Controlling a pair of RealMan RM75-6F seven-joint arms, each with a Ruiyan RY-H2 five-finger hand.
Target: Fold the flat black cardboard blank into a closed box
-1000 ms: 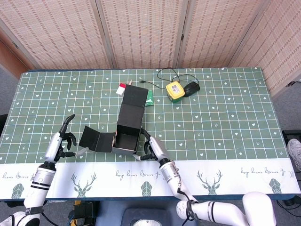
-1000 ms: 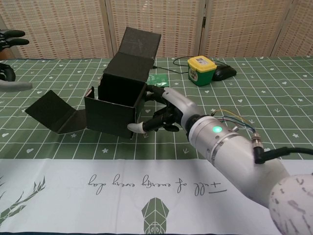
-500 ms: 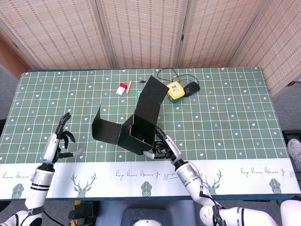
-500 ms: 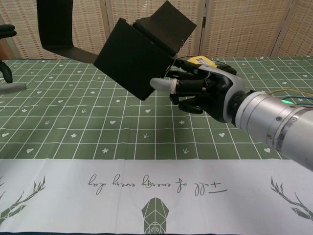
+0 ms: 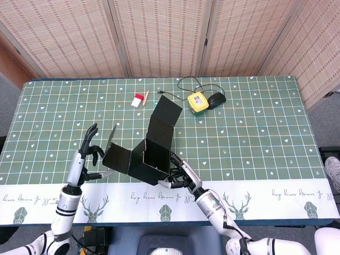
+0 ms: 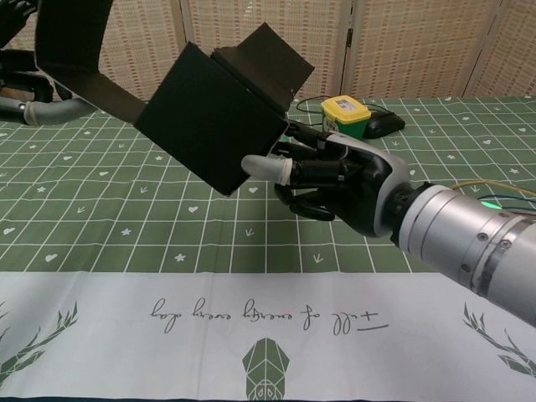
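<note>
Cardboard box (image 5: 151, 154) | head view: half-folded, lifted above table's near edge, right hand (image 5: 180, 175) pinching its near corner, left hand (image 5: 89, 156) open just left of side flap (image 5: 116, 157) | chest view: box tilted, lid flap (image 6: 264, 54) pointing up-right, left hand (image 6: 25, 84) nearer loose flap.

Both views are bright and evenly lit, with soft diffuse light and no harsh glare. Shadows on the worktop (image 5: 255, 138) are faint and short. The head view is sharp across the frame. In the chest view the black cardboard (image 6: 209, 117) reads nearly featureless, and straight lines bow slightly toward the edges.
</note>
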